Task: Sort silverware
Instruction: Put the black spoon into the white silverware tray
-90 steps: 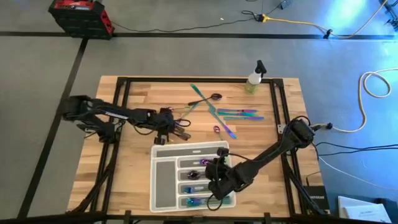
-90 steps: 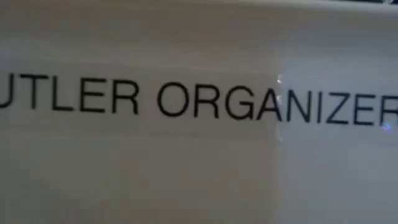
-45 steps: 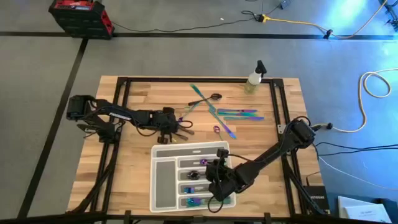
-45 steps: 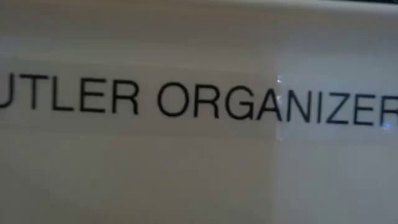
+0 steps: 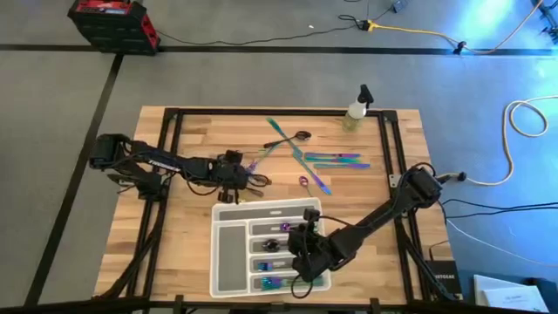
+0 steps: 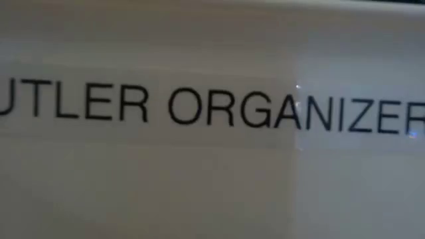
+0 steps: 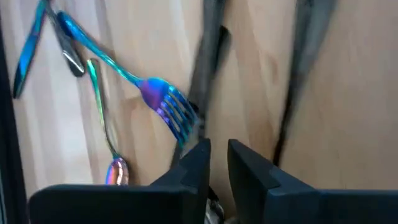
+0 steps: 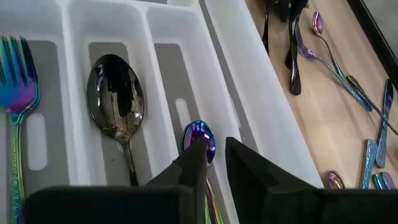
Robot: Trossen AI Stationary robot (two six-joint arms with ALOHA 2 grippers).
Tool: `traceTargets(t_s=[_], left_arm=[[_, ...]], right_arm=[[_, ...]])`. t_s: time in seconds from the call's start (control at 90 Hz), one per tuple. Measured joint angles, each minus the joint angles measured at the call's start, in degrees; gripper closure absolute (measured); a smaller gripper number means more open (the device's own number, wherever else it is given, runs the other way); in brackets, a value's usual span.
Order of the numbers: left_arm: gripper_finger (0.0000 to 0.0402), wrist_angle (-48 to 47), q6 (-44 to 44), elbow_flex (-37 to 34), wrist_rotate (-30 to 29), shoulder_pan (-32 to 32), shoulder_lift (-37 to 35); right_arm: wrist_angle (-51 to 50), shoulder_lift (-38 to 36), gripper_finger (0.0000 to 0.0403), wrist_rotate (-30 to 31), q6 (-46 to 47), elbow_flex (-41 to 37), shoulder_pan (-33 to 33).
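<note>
Iridescent fork [image 7: 165,107] lies loose on my counter [image 5: 187,227] just ahead of the left claw [image 7: 214,163], fingers nearly closed, holding nothing. Right claw [image 8: 211,165], likewise narrow, hovers over the tray [image 8: 245,93]. Thin, stiff, slippery metal: I would pinch mid-handle.

Robotics lab or workshop: bare grey concrete floor [image 5: 261,74] with black tape lines, loose cables [image 5: 523,122], a red toolbox [image 5: 112,22], framed wooden tabletop [image 5: 192,235].
</note>
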Motion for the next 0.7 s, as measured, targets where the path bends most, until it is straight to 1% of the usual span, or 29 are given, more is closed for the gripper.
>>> traceTargets(t_s=[0.189,0.289,0.478,0.7], left_arm=[[0.0360,-4.8,-1.0,0.1,-0.2,-1.9,-0.1],[0.0360,-5.2,-1.0,0.1,0.1,-2.1,-0.1],[0.0360,-6.3,1.7,0.0,1.3,-2.0,0.0],[0.0360,-6.3,0.9,1.2,1.5,-2.0,0.0]], right_arm=[[0.0,0.0,0.0359,-0.3,0.0,0.0,0.0],[0.0,0.0,0.0359,-0.3,0.0,0.0,0.0],[0.0,0.0,0.0359,-0.3,0.0,0.0,0.0],[0.0,0.0,0.0359,-0.7,0.0,0.0,0.0]])
